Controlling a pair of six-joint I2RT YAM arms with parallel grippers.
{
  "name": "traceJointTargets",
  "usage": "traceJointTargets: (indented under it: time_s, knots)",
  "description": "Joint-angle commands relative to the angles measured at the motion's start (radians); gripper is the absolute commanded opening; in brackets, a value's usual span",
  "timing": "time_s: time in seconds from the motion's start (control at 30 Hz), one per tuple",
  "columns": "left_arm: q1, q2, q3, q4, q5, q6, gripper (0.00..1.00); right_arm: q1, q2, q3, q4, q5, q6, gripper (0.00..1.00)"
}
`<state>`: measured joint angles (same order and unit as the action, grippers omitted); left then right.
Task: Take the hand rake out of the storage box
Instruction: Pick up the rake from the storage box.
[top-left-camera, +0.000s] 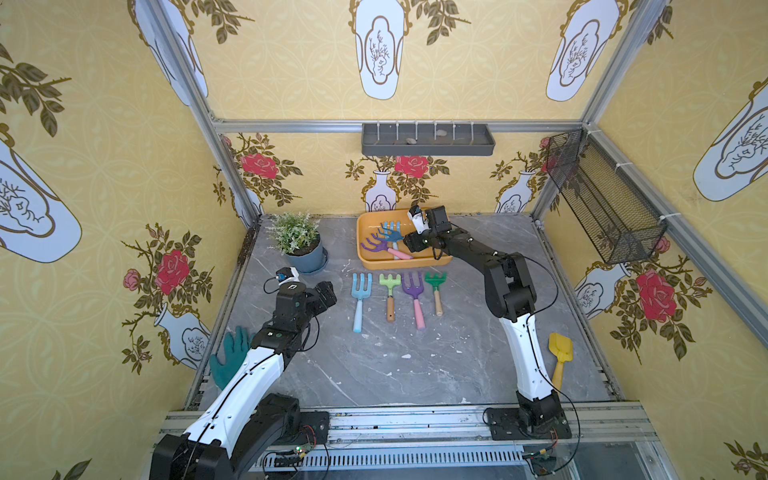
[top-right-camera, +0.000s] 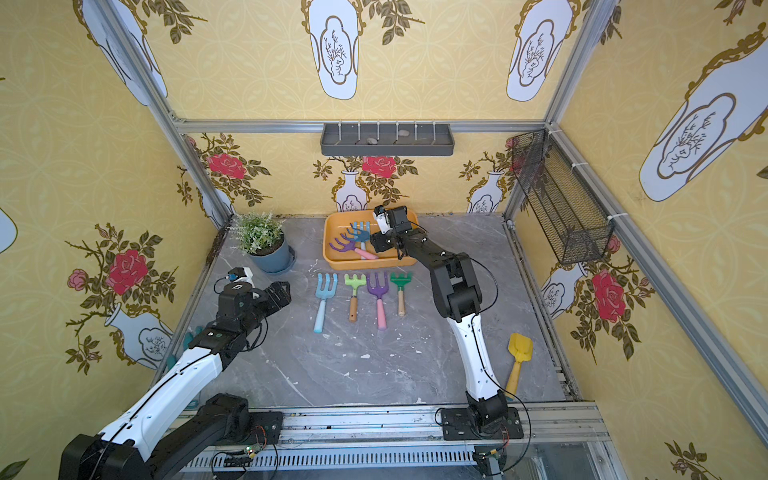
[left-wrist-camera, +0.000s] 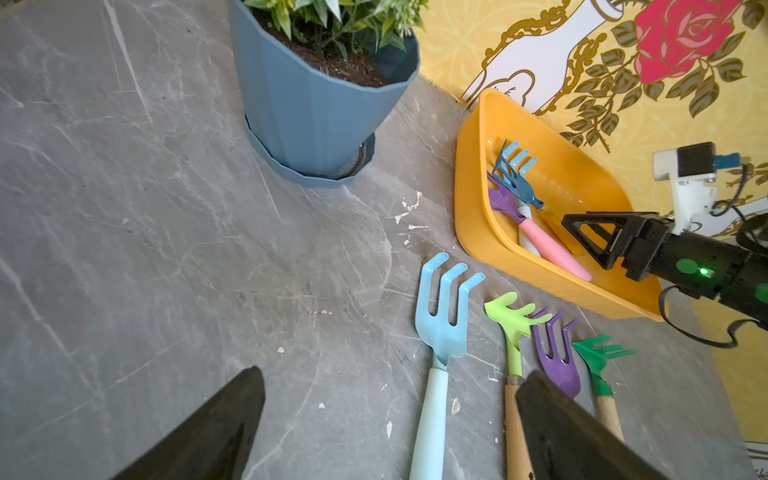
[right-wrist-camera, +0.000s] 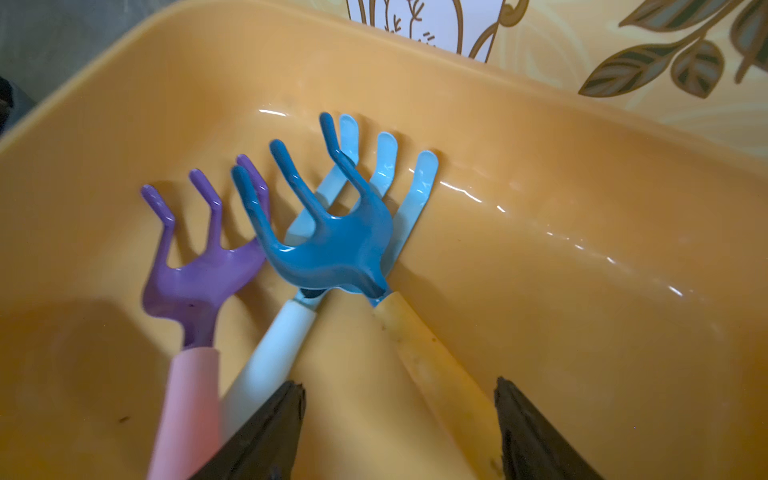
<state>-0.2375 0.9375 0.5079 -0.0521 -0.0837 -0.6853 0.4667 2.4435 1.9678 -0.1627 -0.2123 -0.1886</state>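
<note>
Seen from above, an orange box (top-left-camera: 372, 226) sits at the upper centre of both top views, against the back wall on a grey tabletop (top-left-camera: 395, 365). Three tools lie in it with their heads crowded together: a purple rake (right-wrist-camera: 195, 282), a pale blue fork (right-wrist-camera: 386, 166), and a dark blue rake (right-wrist-camera: 336, 245) whose head rests on top of the fork.

The right gripper (right-wrist-camera: 399, 382) hangs low inside the box. Its jaws are wide apart, one on each side of the dark blue rake's wooden handle, and they grip nothing. The left gripper (left-wrist-camera: 395, 372) is over the tabletop at centre left of the top views, fully spread and empty.

The rake looks light and rigid. Its glossy painted head is probably slippery and an awkward shape to pinch. The bare wooden handle, just behind the head, looks like the surest hold. Because the heads overlap, the bent tines may snag the fork when the rake is lifted.
</note>
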Motion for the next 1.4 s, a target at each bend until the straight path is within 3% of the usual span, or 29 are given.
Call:
traceJointTargets:
  time_s: [0.0,0.3,0.4,0.57,0.8,0.93,1.07,1.23,1.37]
  knots:
    - [0.003,0.002,0.001,0.049,0.041,0.042,1.0,-0.013,0.063,0.065,-0.037,-0.063,-0.114,0.77]
    - [0.01,0.036,-0.003,0.076,0.051,0.056,1.0,-0.059,0.156,0.19,-0.085,-0.155,-0.173,0.75]
    - [0.011,0.048,-0.002,0.084,0.058,0.059,1.0,-0.057,0.18,0.224,-0.101,-0.197,-0.204,0.63]
    - [0.015,0.053,0.001,0.09,0.07,0.058,1.0,-0.06,0.23,0.29,-0.12,-0.217,-0.217,0.51]
    - [0.016,0.046,-0.002,0.09,0.074,0.06,1.0,-0.058,0.169,0.221,-0.065,-0.23,-0.24,0.31]
    - [0.016,0.041,-0.002,0.091,0.081,0.059,1.0,-0.05,0.11,0.152,-0.025,-0.215,-0.251,0.29]
    - [0.016,0.038,-0.005,0.091,0.086,0.053,1.0,-0.04,0.063,0.128,-0.013,-0.199,-0.259,0.17]
    - [0.017,0.032,-0.014,0.095,0.101,0.038,1.0,-0.031,0.007,0.061,0.007,-0.141,-0.206,0.01]
    - [0.017,0.016,-0.023,0.092,0.106,0.018,1.0,-0.015,-0.1,-0.022,0.054,-0.025,-0.069,0.0]
